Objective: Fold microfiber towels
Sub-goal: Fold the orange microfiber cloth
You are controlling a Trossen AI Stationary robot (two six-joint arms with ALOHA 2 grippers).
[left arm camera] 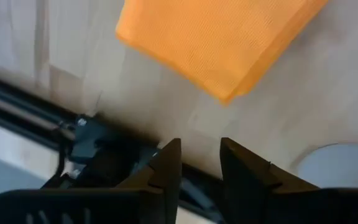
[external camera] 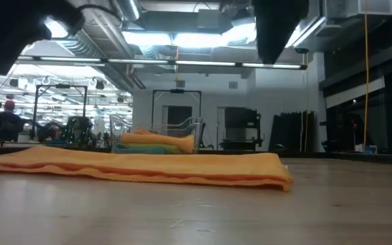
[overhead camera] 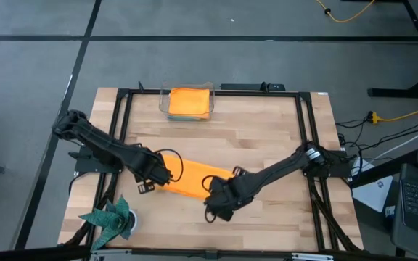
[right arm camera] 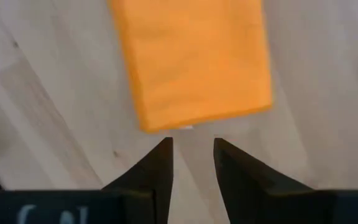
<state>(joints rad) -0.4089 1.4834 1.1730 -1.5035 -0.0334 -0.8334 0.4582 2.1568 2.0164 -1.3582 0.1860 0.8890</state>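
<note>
**Orange towel folded on the table, both grippers parted and empty**

Towel folding looks well advanced. An orange towel [overhead camera: 192, 180] lies as a flat folded strip on the wooden table [overhead camera: 267, 138], near the front middle, between the two arms. From table height it shows as a low, even band with a doubled edge at one end.

The left gripper [left arm camera: 199, 163] sits just off one end of the strip; its two dark fingers stand a little apart with bare table between them, holding nothing. The right gripper [right arm camera: 192, 158] sits just off the other end — its fingers also slightly apart and empty, tips close to the towel's short edge but not touching it.

At the back of the table, a clear bin [overhead camera: 164, 101] holds a stack of folded towels [overhead camera: 190, 101], an orange one on top; from table height, green and blue layers appear under it. By my reading those are done, and what may remain is one more fold of the strip, or moving it to the stack — I cannot tell which.

A green leafy plant in a white pot sits at the front left corner, untouched.

No brand, label or writing can be read in any view.
</note>
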